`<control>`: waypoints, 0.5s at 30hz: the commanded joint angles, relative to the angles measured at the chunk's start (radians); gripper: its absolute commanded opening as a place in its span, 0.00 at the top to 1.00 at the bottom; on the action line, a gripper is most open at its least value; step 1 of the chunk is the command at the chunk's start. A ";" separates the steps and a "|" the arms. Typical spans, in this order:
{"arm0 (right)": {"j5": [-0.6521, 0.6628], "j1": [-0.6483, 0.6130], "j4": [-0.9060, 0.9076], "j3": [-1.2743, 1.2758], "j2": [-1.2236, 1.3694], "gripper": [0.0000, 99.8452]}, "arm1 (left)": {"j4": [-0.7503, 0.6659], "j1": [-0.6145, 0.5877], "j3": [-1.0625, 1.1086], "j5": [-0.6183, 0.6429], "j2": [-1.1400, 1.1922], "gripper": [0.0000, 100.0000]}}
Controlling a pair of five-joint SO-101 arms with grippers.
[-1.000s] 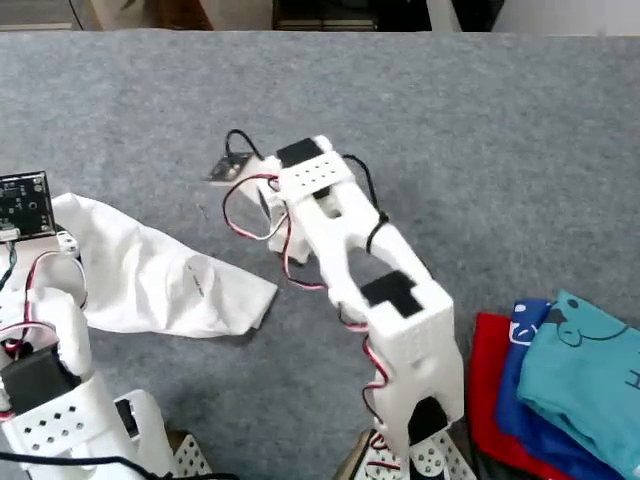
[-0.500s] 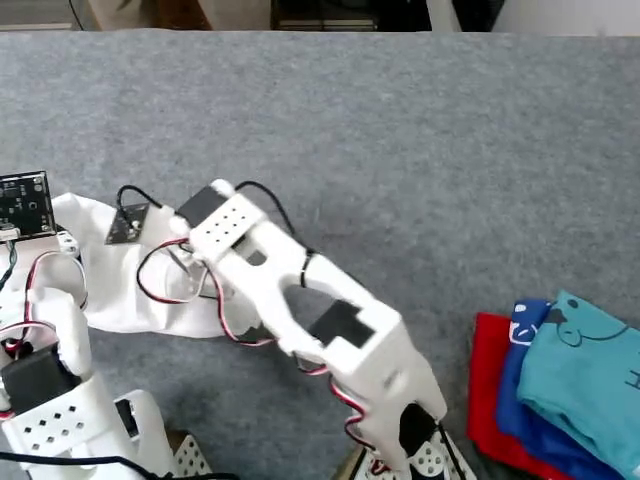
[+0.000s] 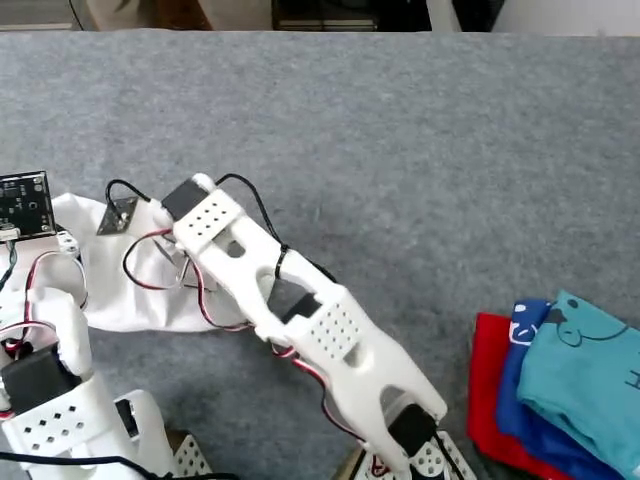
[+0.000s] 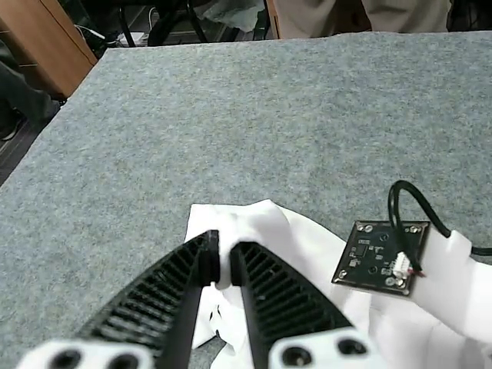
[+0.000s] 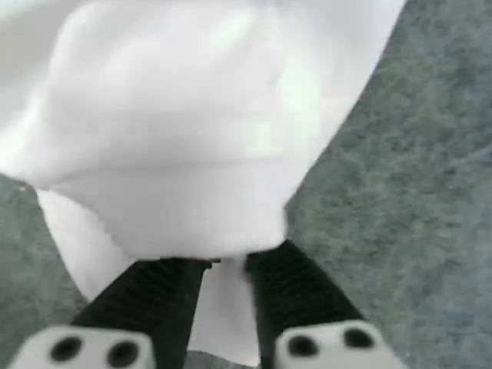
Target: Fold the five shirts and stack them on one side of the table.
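A crumpled white shirt (image 3: 120, 290) lies at the table's left. My left gripper (image 4: 223, 257) is shut on a raised fold of the white shirt (image 4: 254, 223) at its edge. The right arm (image 3: 215, 235) stretches from the front across to the left, over the shirt. In its wrist view my right gripper (image 5: 227, 269) has white shirt cloth (image 5: 177, 154) running between its narrow-set fingers and bunched just beyond them. The right arm's camera board (image 4: 380, 257) rests above the cloth close to my left gripper.
At the front right edge sits a stack of folded shirts, teal (image 3: 590, 370) on blue (image 3: 525, 405) on red (image 3: 488, 380). The grey felt table (image 3: 420, 150) stretches bare behind. The left arm's base (image 3: 50, 400) stands at the front left.
The right arm has swung left from the table's middle until its gripper is over the white shirt. The left arm and the folded stack have stayed put.
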 commanded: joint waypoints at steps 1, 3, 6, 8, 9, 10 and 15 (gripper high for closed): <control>0.003 0.082 0.109 -0.087 0.051 1.00 | -0.011 -0.006 -0.006 -0.002 -0.018 0.98; 0.011 0.145 0.147 -0.127 0.067 1.00 | -0.014 -0.006 0.014 -0.006 -0.013 0.98; 0.064 0.242 0.164 -0.120 0.056 1.00 | -0.015 0.002 0.078 -0.003 -0.016 0.98; 0.092 0.308 0.164 -0.073 0.033 1.00 | -0.020 0.002 0.124 -0.003 -0.016 0.98; 0.112 0.341 0.164 -0.039 0.019 1.00 | -0.020 0.002 0.143 -0.003 -0.016 0.98; 0.133 0.375 0.164 0.004 0.004 1.00 | -0.020 0.002 0.161 -0.003 -0.016 0.98; 0.272 0.562 0.160 0.231 -0.091 1.00 | -0.020 0.009 0.222 -0.005 -0.016 0.98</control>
